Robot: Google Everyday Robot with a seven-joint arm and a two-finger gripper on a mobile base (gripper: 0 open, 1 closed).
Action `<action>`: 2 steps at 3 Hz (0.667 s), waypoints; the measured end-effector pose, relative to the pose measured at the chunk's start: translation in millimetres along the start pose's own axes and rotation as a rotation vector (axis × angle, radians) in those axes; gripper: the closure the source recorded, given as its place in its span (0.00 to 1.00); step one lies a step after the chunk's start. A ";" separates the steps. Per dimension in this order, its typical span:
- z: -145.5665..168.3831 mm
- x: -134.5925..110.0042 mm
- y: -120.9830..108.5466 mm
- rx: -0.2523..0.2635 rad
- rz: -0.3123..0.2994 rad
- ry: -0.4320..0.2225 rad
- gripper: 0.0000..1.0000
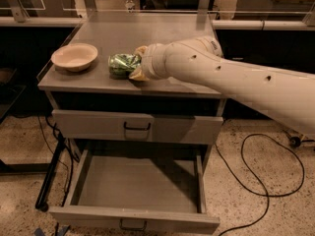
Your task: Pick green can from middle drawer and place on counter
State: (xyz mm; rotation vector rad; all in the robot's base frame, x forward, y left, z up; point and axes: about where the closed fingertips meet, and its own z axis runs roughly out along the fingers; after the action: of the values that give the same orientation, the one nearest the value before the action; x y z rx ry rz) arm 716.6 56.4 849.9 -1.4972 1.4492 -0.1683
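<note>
Camera view: the gripper clasps the green can at the front edge of the counter, beside the bowl; the middle drawer stands open, floor bare.

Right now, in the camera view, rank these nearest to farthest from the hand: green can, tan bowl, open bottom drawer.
1. dark-green drink can: gripped in the hand, low over the front of the matte-grey counter top.
2. tan round bowl: farther left on the same counter, apart from the can.
3. open grey metal drawer: well below, lowest in the cabinet.
</note>
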 end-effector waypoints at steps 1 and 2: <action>0.3 0.1 1.8 -0.021 0.005 -0.008 1.00; 0.3 0.0 1.7 -0.021 0.005 -0.008 0.75</action>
State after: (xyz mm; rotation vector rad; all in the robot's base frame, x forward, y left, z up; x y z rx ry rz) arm 715.7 57.0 848.5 -1.5094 1.4521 -0.1442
